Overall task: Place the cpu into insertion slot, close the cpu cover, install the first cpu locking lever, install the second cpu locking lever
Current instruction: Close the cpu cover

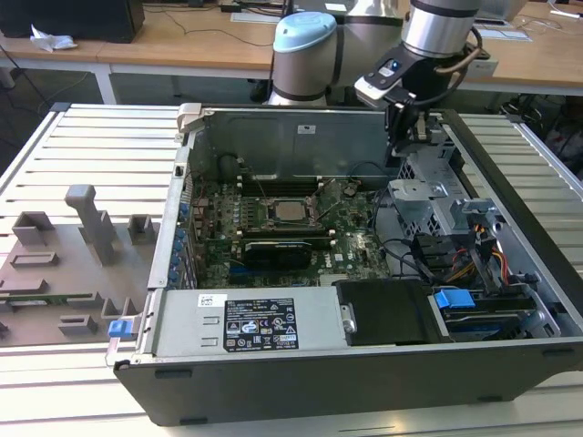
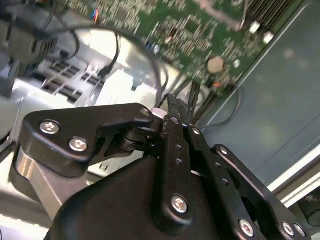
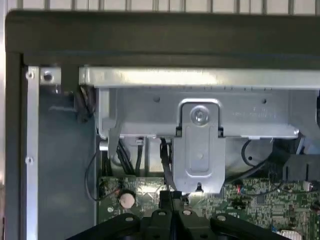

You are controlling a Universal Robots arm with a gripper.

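End effector (pinched together) beside rear case wall, well apart from cpu

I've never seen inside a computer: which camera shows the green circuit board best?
The exterior view: the whole green circuit board lies flat in the open case, with the cpu near its middle. The second wrist view shows one corner of it beyond the gripper; the first wrist view shows a strip along its edge.

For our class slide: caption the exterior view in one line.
Gripper hangs over the open computer case, apart from the cpu on the green motherboard.
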